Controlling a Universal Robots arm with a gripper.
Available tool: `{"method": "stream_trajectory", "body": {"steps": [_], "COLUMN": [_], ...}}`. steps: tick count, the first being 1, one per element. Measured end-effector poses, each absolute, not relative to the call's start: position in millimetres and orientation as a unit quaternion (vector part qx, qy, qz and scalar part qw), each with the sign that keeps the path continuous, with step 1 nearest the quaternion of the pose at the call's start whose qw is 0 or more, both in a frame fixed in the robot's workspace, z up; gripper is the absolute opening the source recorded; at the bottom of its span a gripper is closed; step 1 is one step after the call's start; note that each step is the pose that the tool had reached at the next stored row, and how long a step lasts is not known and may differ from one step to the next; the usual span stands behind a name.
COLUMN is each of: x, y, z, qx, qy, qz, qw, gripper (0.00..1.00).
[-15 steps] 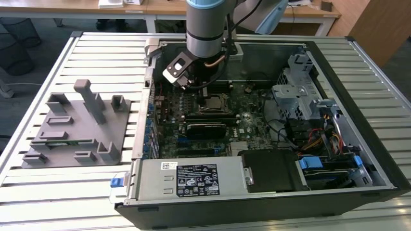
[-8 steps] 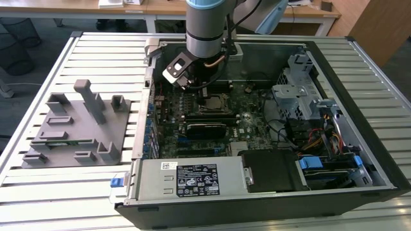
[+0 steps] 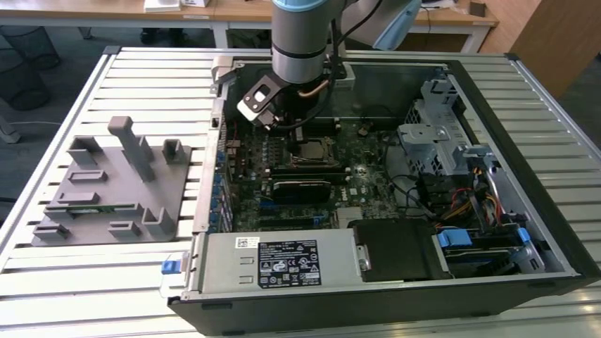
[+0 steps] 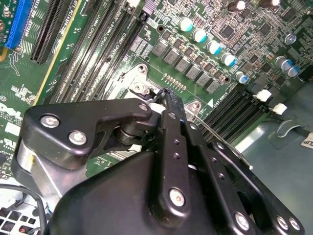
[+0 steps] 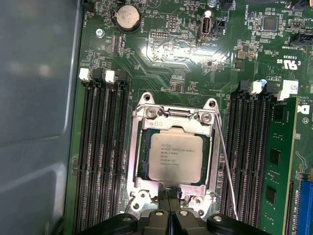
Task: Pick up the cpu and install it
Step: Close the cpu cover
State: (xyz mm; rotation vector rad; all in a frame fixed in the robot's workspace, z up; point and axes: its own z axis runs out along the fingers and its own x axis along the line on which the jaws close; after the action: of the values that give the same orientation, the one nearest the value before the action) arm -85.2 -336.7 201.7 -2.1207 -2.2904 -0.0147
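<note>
The cpu (image 5: 176, 157), a square chip with a silver-grey top, lies flat in the motherboard socket (image 5: 142, 147) inside its metal frame. In the first wrist view my gripper (image 5: 171, 197) stands at the socket's edge, just beside the chip. Its two black fingers (image 5: 164, 210) are pressed together with nothing between them. In the second wrist view the fingertips (image 4: 168, 96) come down at the socket frame. In the exterior view the arm reaches into the open computer case, with the gripper (image 3: 287, 130) just above the socket (image 3: 314, 150).
Black memory slots (image 5: 100, 152) flank the socket, and a green memory module (image 5: 279, 171) stands in one. A thin metal lever (image 5: 226, 166) runs along the socket. The case (image 3: 526, 176) holds drive cages and cables. A grey fixture plate (image 3: 103, 190) lies on the exterior view's left.
</note>
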Motion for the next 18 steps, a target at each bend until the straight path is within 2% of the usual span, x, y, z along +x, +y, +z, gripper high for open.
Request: {"method": "stream_trajectory", "body": {"steps": [18], "x": [-73.3], "y": [-336.8], "z": [203.9], "qx": [-0.679], "qy": [-0.734], "qz": [-0.005], "qw": [0.010], "gripper": [0.11]}}
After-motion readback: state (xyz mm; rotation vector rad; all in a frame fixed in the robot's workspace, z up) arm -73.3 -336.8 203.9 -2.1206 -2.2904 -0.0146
